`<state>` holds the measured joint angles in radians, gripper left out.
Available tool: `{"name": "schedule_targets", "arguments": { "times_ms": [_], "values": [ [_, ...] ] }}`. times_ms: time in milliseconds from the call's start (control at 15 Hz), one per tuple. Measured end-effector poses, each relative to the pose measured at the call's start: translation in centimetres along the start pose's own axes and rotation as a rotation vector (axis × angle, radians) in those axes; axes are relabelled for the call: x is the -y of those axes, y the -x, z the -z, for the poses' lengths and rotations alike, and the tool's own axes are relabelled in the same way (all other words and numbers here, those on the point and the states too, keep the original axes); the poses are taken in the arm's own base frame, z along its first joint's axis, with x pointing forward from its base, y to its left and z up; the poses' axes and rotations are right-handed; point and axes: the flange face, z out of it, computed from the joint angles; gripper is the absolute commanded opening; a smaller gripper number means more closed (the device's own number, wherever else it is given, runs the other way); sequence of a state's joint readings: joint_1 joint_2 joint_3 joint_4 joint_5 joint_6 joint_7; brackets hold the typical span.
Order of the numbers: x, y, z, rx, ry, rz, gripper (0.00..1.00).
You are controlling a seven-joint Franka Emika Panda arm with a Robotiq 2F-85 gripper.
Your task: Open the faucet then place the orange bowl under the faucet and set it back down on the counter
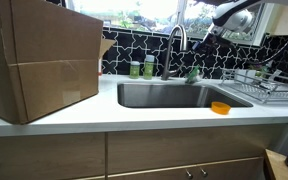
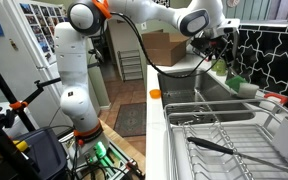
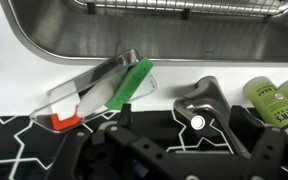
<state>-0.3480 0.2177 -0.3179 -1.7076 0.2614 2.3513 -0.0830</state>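
Faucet [image 3: 199, 112] just ahead of wide-open tool [image 3: 170, 146].

No legible text except on the soap bottles.

In an exterior view, the camera stands in front of the counter [image 1: 134, 118] near counter height and faces the far tiled wall [image 1: 134, 45]. The cardboard box [image 1: 39, 60] is near left, the sink [image 1: 179, 95] centre, the dish rack [image 1: 269, 85] right.

In an exterior view, the camera sits at the counter's end just above the dish rack [image 2: 219, 125] and looks along the counter toward the robot arm [image 2: 79, 70].

Both exterior views share the sink, the rack and the faucet [image 1: 176, 45].

The wrist view looks steeply down at close range on the sink's rim [image 3: 44, 62] and the faucet base [image 3: 199, 110].
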Motion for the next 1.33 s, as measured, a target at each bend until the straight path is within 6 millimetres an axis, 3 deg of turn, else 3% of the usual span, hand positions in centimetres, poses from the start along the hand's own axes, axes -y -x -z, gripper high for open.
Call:
{"name": "schedule_targets", "arguments": {
  "times_ms": [333,600,733,1133,1333],
  "values": [
    [2.2,-1.5,-3.1,-0.016,-0.026,0.102,1.0],
    [2.1,-3.1,-5.3,-0.021,-0.016,0.12,0.99],
    [2.1,-3.8,-6.2,-0.026,-0.015,0.122,0.75],
    [2.8,-4.8,-8.4,-0.029,-0.028,0.134,0.29],
    [3.1,-5.0,-9.0,-0.028,-0.034,0.138,0.12]
  ]
}}
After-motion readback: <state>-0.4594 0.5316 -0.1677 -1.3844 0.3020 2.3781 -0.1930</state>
